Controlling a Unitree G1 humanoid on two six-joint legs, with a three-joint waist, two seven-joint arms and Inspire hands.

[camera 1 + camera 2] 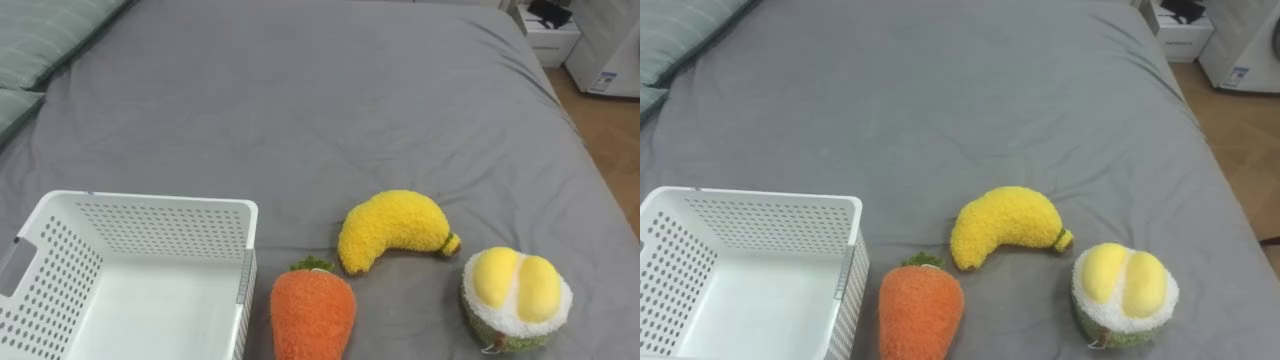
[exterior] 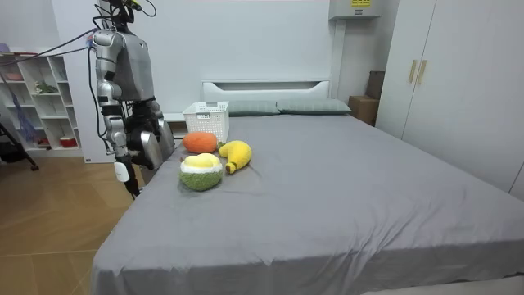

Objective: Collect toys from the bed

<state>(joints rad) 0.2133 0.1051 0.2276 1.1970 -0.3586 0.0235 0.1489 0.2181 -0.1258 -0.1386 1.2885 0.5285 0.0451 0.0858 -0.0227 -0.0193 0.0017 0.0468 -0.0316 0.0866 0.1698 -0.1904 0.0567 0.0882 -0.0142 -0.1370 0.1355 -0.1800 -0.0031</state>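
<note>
Fingers on both hands are too small and dim in the room view to tell whether they are straight or curled. The right hand (image 2: 123, 170) hangs low at the robot's near side, and the left hand (image 2: 159, 146) is a dark shape against its body. The robot stands at the long edge of the grey bed (image 1: 300, 100), on the room view's left, facing across the mattress.

Three plush toys lie on the sheet before it, none of them in either hand. An orange carrot (image 1: 312, 312) lies just beside the right wall of a white perforated basket (image 1: 150, 212), with its lower end cut off by the bottom edge of the eye views. A yellow banana (image 1: 392, 228) curves just beyond the carrot's green top. A round green-and-white fruit with two yellow lobes (image 1: 516, 298) sits to the right, near the banana's stem.

The basket stands on the bed at the robot's left, its near side out of frame. Striped pillows (image 1: 40, 35) show partly at the upper left. A white nightstand (image 1: 552, 38) stands on the wood floor (image 1: 610, 130) beyond the bed's far corner, with a dark object on it that is too small to make out.
</note>
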